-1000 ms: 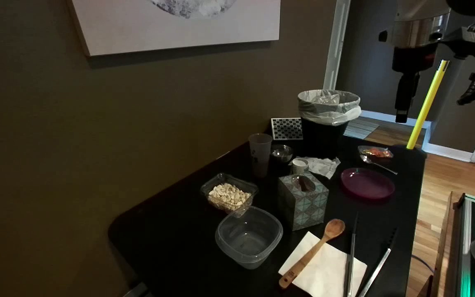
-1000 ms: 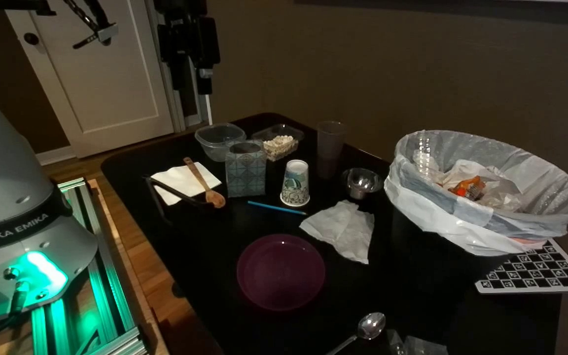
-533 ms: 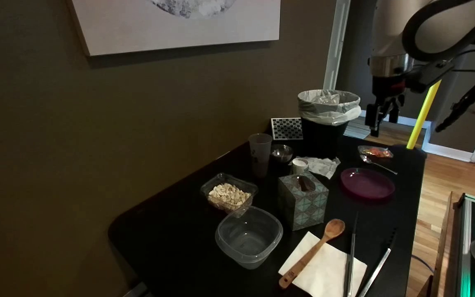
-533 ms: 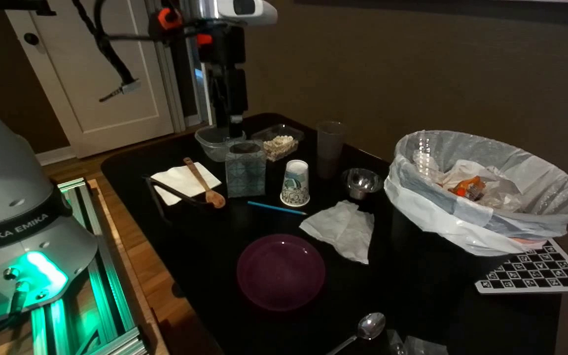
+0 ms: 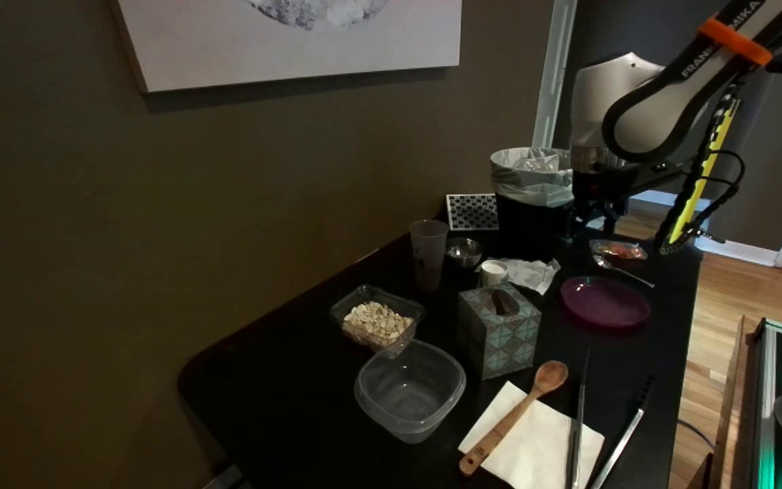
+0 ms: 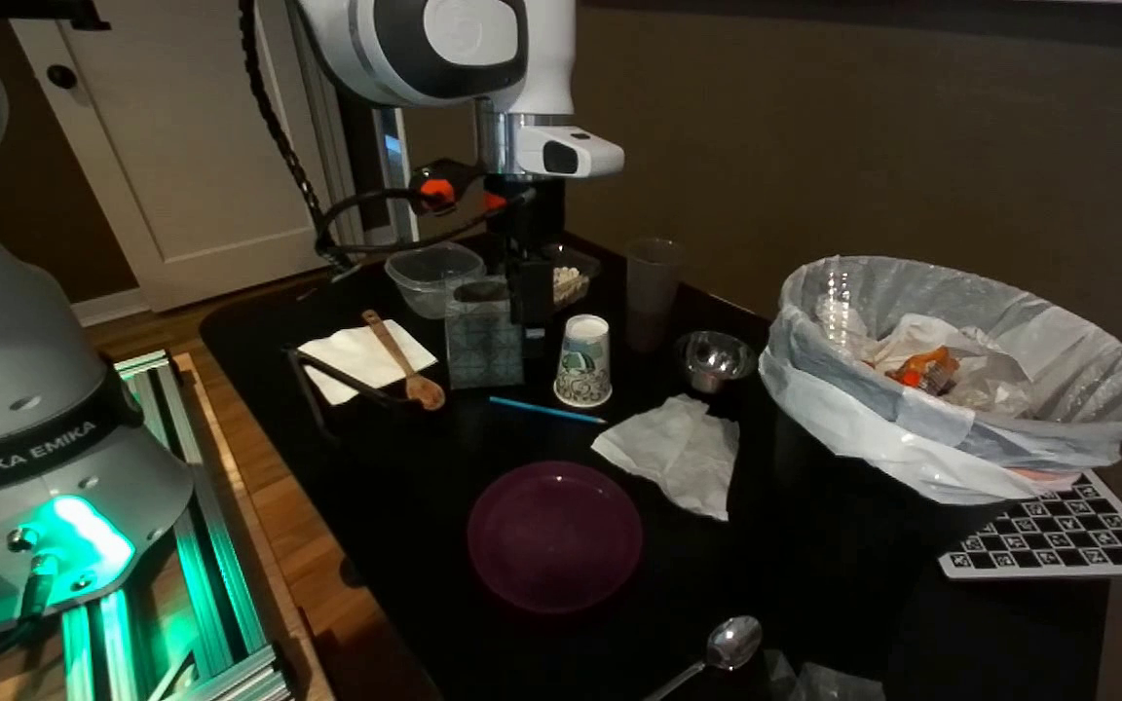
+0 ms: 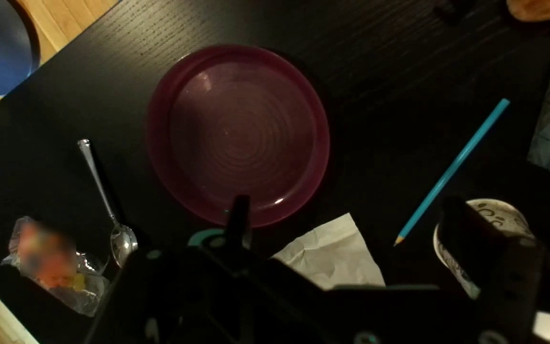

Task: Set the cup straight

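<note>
The white patterned paper cup (image 6: 583, 365) stands upside down, wide rim on the black table and closed base up. It also shows in an exterior view (image 5: 494, 273), behind the tissue box, and at the right of the wrist view (image 7: 499, 217), partly hidden behind a finger. My gripper (image 7: 350, 203) is open and empty, its fingers wide apart. It hangs above the table; in the wrist view one finger overlaps the plate's edge and the other overlaps the cup. It shows in both exterior views (image 5: 590, 231) (image 6: 530, 336), not visibly touching the cup.
A tissue box (image 6: 485, 341) stands beside the cup. A blue pencil (image 7: 451, 172), a crumpled napkin (image 7: 337, 253) and a purple plate (image 7: 239, 134) lie near it. A tall tumbler (image 6: 654, 292), a metal bowl (image 6: 714, 360) and a lined bin (image 6: 960, 458) stand close by.
The arm has swung in over the table and come down. The gripper has moved left and down in one exterior view, right and down in another. The cup has not moved.
</note>
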`<state>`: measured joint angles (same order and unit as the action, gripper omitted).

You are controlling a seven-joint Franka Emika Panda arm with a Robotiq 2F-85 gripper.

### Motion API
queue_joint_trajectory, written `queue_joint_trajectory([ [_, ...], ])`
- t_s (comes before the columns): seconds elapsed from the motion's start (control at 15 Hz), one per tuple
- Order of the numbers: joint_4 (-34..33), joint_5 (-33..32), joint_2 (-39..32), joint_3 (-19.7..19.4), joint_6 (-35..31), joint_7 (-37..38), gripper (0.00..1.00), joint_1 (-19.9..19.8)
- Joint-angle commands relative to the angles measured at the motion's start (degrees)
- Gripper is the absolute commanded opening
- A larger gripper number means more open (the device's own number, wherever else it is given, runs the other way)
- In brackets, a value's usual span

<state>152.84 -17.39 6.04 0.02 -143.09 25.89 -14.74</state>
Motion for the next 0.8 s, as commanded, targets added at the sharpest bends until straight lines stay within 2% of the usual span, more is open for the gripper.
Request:
queue_joint_trajectory([
  [0.0, -0.55, -0.20, -0.52, -1.90, 0.22, 0.19, 1.00, 1.86],
  [0.13, -2.85, 2.54, -3.23, -3.13, -0.12, 2.13, 1.00, 1.63],
  [0.4, -6.63, 15.64, -7.86, -6.01, -5.72, 0.10, 1.00, 2.10],
  [0.73, -11.72, 28.51, -16.07, -6.38, -13.10, 0.59, 1.00, 3.68],
])
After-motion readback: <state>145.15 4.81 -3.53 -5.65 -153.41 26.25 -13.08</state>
